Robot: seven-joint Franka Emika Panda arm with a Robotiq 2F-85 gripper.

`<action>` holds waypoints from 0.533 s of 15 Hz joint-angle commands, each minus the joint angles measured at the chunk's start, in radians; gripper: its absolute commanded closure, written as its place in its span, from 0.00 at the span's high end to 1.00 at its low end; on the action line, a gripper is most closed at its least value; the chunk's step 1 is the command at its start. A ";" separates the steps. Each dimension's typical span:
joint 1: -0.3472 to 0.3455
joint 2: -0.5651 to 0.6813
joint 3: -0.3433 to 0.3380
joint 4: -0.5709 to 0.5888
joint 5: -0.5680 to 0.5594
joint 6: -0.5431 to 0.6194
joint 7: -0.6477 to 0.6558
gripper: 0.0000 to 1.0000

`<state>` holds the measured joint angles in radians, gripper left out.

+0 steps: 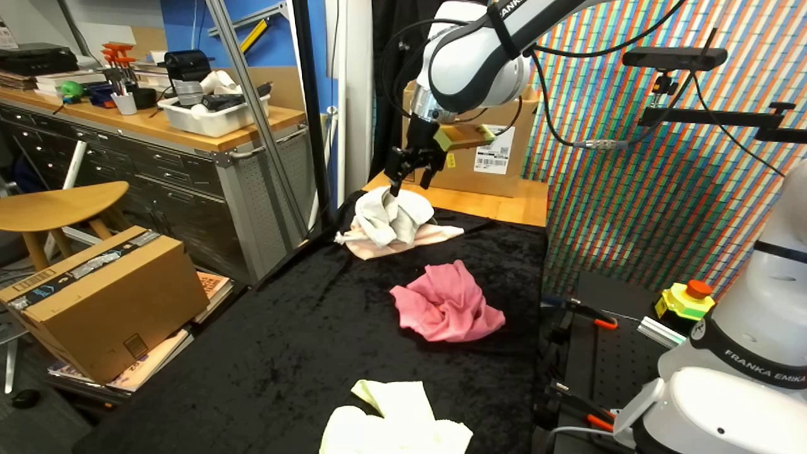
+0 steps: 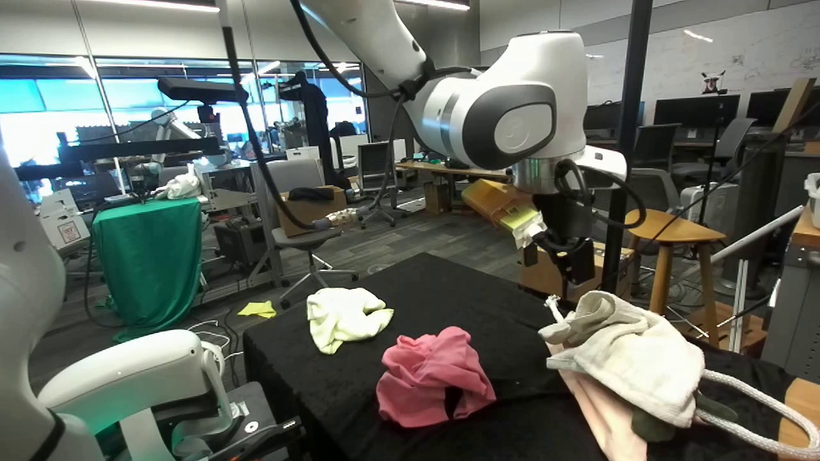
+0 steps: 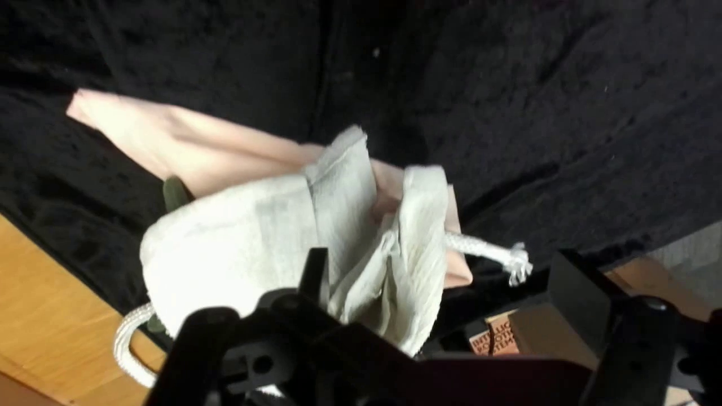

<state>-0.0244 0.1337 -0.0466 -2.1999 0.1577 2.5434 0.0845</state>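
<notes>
My gripper (image 3: 448,287) stands with its jaws wide apart and no cloth clasped between them. Just below it lies a crumpled off-white cloth (image 3: 225,248), apparently a bag, with a white rope (image 3: 479,248) poking out. In the wrist view one finger overlaps this cloth; whether they touch I cannot tell. Under the cloth spreads a peach cloth (image 3: 186,141), and a bit of dark green (image 3: 176,193) shows at its edge. In both exterior views the gripper (image 1: 410,181) hangs above the off-white cloth (image 2: 640,358).
A crumpled pink cloth (image 1: 447,302) rests mid-table on the black table cover (image 1: 284,353), and a pale yellow cloth (image 2: 346,317) lies beyond it from the pile. A cardboard box (image 1: 498,157) stands on wood behind the gripper. A metal post (image 1: 258,113) rises beside the table.
</notes>
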 commanded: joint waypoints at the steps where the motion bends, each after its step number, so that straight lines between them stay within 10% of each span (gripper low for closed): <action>1: -0.020 -0.105 0.012 -0.129 0.050 -0.059 -0.106 1.00; 8: -0.011 -0.120 0.019 -0.294 0.142 -0.044 -0.310 1.00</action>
<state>-0.0315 0.0423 -0.0444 -2.4275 0.2258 2.4806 -0.1151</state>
